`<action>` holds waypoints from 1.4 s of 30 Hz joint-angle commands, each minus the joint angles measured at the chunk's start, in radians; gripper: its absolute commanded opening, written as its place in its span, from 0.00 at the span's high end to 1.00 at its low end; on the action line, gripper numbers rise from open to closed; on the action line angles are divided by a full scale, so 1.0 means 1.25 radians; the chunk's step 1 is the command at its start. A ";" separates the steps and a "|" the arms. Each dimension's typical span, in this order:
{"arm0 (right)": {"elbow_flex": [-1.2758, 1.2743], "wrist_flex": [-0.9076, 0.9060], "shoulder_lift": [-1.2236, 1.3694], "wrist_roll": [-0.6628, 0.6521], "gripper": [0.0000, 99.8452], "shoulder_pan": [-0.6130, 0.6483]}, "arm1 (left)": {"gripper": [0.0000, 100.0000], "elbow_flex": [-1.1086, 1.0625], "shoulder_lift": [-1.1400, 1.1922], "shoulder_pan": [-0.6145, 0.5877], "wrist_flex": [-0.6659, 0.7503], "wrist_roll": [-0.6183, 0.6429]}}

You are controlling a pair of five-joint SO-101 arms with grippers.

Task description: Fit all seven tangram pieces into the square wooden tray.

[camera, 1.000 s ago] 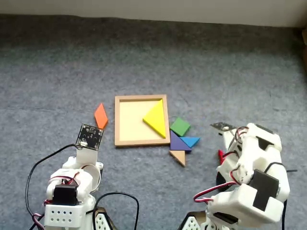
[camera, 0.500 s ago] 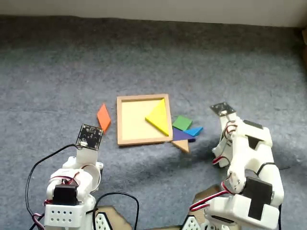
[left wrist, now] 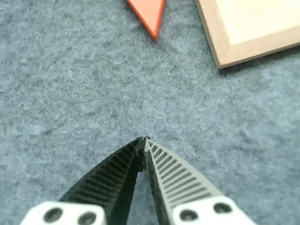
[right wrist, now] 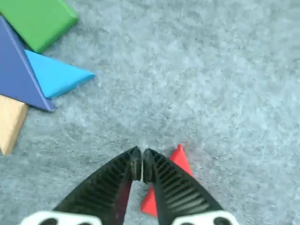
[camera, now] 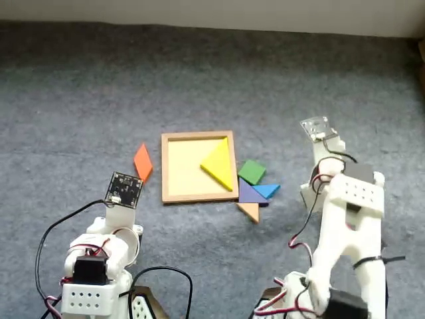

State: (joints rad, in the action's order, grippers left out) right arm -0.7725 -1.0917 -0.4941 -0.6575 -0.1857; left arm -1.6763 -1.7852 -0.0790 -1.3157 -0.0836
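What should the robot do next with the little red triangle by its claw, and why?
Probably open the right gripper and lower it around the red triangle. The fingers are shut with nothing between them. The red piece lies flat on the carpet, partly hidden behind one finger. The wooden tray holds just the yellow triangle, so it has plenty of room.

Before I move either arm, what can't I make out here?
Red piece: right wrist view, partly under the right gripper; outline unclear.
Orange piece: left wrist view, cut off by the frame edge.
Tan triangle: right wrist view, cut off at the edge.
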 commanded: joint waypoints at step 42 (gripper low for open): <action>-0.044 -0.072 0.236 -0.431 0.61 -0.233 | 0.97 -0.017 -0.012 -0.007 -0.002 0.007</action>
State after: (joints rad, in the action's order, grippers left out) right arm -0.8692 -1.2006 -0.2117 -1.1301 -0.4618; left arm -1.6763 -1.7852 -0.0790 -1.3157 -0.0836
